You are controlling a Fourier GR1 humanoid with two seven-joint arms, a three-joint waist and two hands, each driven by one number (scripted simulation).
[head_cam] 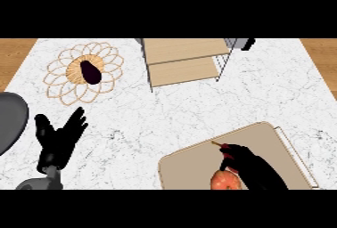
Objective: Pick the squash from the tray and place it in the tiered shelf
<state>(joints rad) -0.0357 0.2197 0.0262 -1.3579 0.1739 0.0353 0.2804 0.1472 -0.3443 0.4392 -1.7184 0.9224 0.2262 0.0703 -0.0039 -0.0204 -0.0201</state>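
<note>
An orange squash [223, 180] with a thin stem lies on the tan tray [191, 164] at the lower right. My right hand [253, 167] lies over the squash's right side with its fingers curled round it, hiding part of it. The tiered shelf [184, 60], with two wooden levels in a thin metal frame, stands at the top centre, well away from the tray. At the lower left my left hand [60, 136] rests open, fingers up, holding nothing.
A woven flower-shaped mat [63, 84] with a dark eggplant [91, 72] on it lies at the upper left. A grey rounded object [10, 120] sits at the left edge. The wooden floor shows past the counter's far corners.
</note>
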